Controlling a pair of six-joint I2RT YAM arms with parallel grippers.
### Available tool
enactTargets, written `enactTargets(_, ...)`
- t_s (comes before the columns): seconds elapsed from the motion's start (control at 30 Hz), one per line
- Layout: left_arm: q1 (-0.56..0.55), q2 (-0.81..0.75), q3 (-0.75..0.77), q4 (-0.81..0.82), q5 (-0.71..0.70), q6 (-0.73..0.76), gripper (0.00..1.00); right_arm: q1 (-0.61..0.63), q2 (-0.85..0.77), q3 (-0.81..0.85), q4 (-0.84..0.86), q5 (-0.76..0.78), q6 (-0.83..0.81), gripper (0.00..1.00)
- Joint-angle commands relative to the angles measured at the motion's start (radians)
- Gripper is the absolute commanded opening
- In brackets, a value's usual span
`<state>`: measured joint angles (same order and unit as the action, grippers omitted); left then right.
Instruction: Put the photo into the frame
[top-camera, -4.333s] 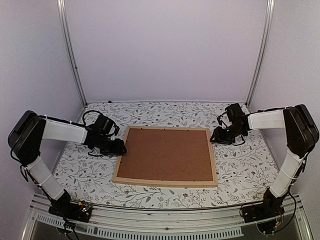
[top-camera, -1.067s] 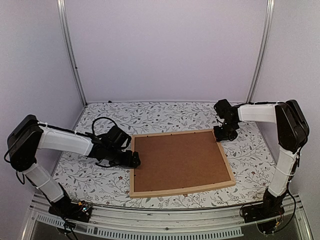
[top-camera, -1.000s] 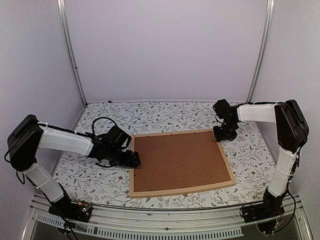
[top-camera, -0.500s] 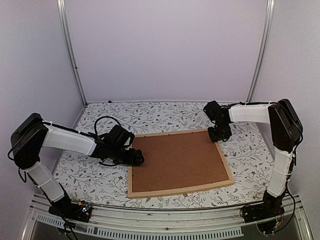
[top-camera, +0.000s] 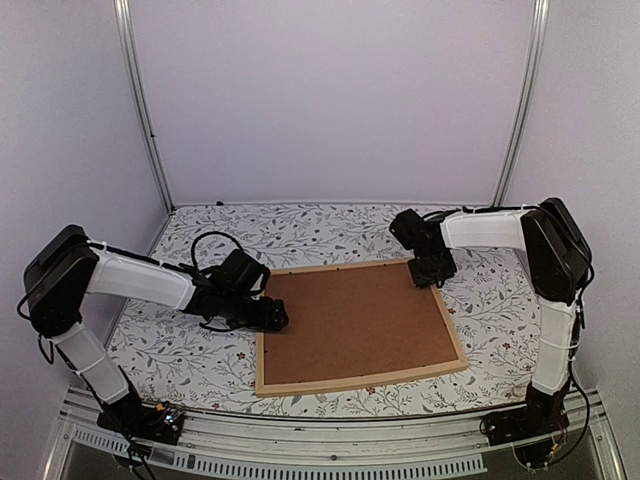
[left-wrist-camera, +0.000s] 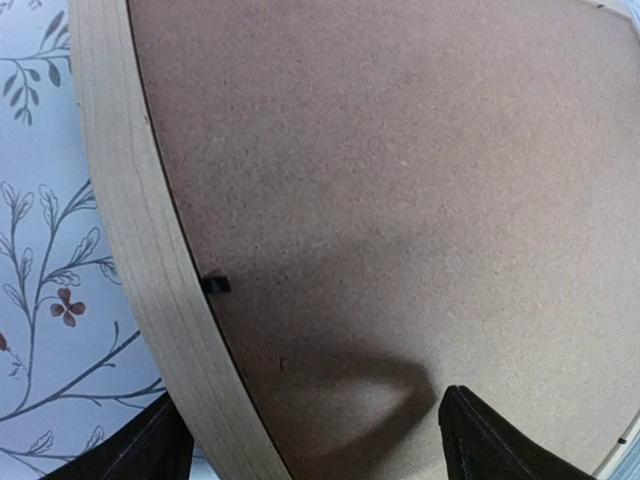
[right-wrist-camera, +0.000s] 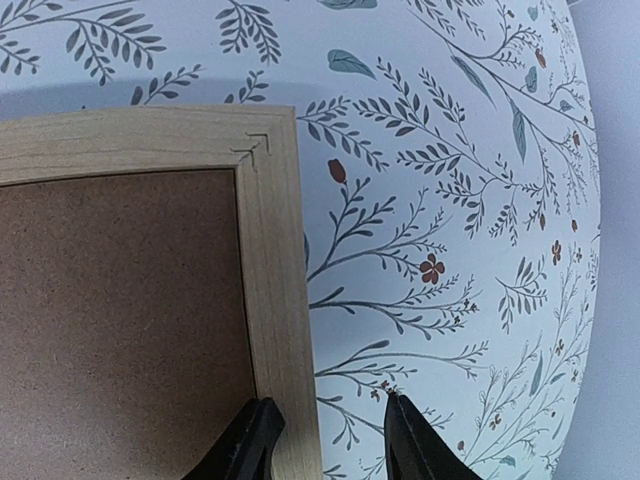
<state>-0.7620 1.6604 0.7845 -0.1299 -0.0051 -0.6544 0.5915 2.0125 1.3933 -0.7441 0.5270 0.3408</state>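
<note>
Table (top-camera: 330, 225): 1 off, covered w/ leaf-and-flower print cloth.

Frame (top-camera: 362, 380): 1 off, light wood strips. It lies flat on the table, approx. centre, skewed so its sides are not square to the table edges. Back side faces up.

Backing board (top-camera: 355, 320): 1 off, plain brown, seated inside the frame and filling the opening.

Arms: 2 off. The left arm (top-camera: 140, 280) reaches in low from the left side. The right arm (top-camera: 485, 228) reaches across from the right at the far end.

Left gripper (top-camera: 276, 318): 1 off, at the frame's left side, about midway along it. In the wrist view its 2 fingers (left-wrist-camera: 150, 452) stand wide apart and clamp nothing. One is outside the wood strip over the cloth, the other is over the board.

Right gripper (top-camera: 432, 272): 1 off, at the frame's far-right corner. In the wrist view its 2 fingers (right-wrist-camera: 250, 440) are parted, with nothing pinched. One is over the wood strip, the other is over the cloth just beside the strip's outer edge. Contact w/ the wood cannot be told.

Retaining tab (left-wrist-camera: 214, 285): 1 off seen in the left wrist view, small, black, at the strip's inner edge and lapping onto the board.
</note>
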Motion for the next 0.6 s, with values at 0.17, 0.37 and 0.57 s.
enactTargets(0.17, -0.033, 0.094, -0.016, -0.006, 0.083, 0.012, 0.86, 0.115, 0.167, 0.051, -0.052, -0.096, 0.031, 0.42)
enactTargets(0.37, -0.034, 0.100, -0.012, -0.007, 0.083, 0.019, 0.86, 0.152, 0.229, 0.090, -0.083, -0.044, 0.037, 0.42)
enactTargets(0.57, -0.035, 0.105, -0.011, -0.007, 0.085, 0.023, 0.86, 0.201, 0.298, 0.147, -0.121, -0.004, 0.034, 0.42)
